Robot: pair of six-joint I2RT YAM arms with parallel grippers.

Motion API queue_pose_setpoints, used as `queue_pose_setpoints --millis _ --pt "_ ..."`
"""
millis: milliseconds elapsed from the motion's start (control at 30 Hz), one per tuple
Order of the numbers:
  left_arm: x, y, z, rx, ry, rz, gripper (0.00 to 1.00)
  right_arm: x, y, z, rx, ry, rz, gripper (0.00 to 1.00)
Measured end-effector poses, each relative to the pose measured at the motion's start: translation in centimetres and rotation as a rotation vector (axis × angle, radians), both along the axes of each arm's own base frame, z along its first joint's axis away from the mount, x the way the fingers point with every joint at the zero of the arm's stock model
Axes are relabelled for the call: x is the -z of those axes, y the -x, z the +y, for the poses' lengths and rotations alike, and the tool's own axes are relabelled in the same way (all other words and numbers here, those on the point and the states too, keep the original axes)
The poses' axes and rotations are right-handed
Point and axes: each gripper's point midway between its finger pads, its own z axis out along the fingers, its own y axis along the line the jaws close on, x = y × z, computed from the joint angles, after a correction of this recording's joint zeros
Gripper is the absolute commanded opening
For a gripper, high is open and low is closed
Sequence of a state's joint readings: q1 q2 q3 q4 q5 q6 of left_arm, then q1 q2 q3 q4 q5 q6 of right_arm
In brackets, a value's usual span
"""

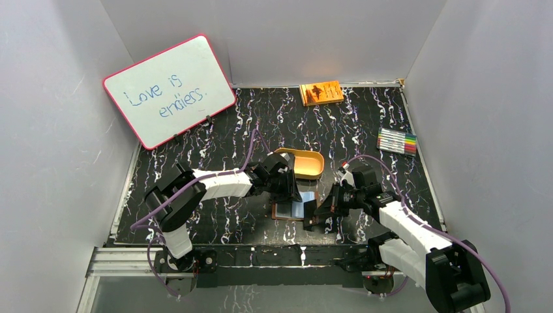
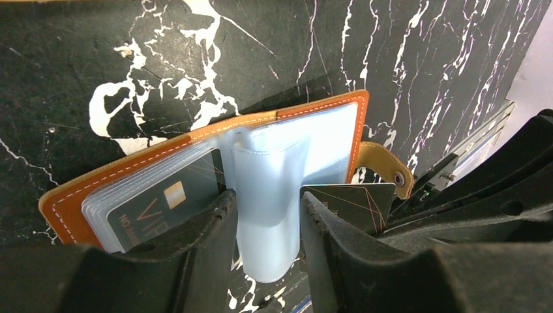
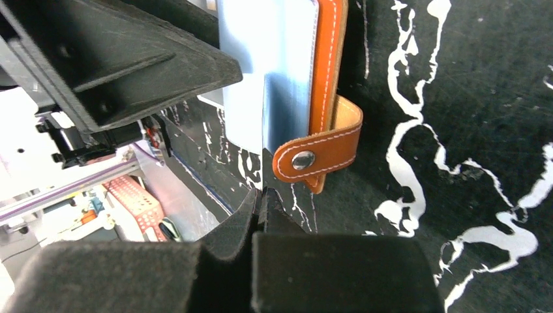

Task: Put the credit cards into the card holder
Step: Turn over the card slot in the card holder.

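Note:
The card holder (image 1: 287, 210) lies open on the black marbled table, brown leather with clear sleeves and a snap strap (image 3: 319, 153). A dark VIP credit card (image 2: 163, 202) sits in its left sleeves. One pale blue sleeve (image 2: 267, 169) stands up and bows out between the fingers of my left gripper (image 2: 267, 193), which press on both its sides. My right gripper (image 3: 261, 195) is shut on a second dark credit card (image 2: 355, 199) with orange lines. That card is held on edge just right of the raised sleeve, beside the strap.
A tan oval tray (image 1: 306, 163) sits just behind the card holder. An orange book (image 1: 321, 92) lies at the back, a marker set (image 1: 397, 141) at the right, and a whiteboard (image 1: 168, 89) leans at the back left. The table's front edge is close below the grippers.

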State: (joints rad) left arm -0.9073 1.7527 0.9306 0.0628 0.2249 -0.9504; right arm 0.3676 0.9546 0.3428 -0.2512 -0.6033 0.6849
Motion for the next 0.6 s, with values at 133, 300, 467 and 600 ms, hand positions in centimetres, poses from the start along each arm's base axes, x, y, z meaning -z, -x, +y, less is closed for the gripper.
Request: queue_pose_setpoints --millis 133,300,467,600 --pt "0.4 0.2 0.4 -0.001 -0.021 0.012 0.26 -0.2 -0.1 0.3 0.003 -0.028 0.000 0.00" --pt "1.0 0.5 0.8 0.001 -0.048 0.023 0.05 -0.5 -0.3 0.6 0.005 -0.047 -0.004 0.00" --pt "1.4 0.6 1.0 0.003 -0.059 0.030 0.00 -0.5 -0.1 0.5 0.005 -0.042 -0.005 0.00" --pt "1.4 0.6 1.0 0.003 -0.059 0.030 0.00 -0.4 0.1 -0.1 0.016 -0.008 -0.013 0.00"
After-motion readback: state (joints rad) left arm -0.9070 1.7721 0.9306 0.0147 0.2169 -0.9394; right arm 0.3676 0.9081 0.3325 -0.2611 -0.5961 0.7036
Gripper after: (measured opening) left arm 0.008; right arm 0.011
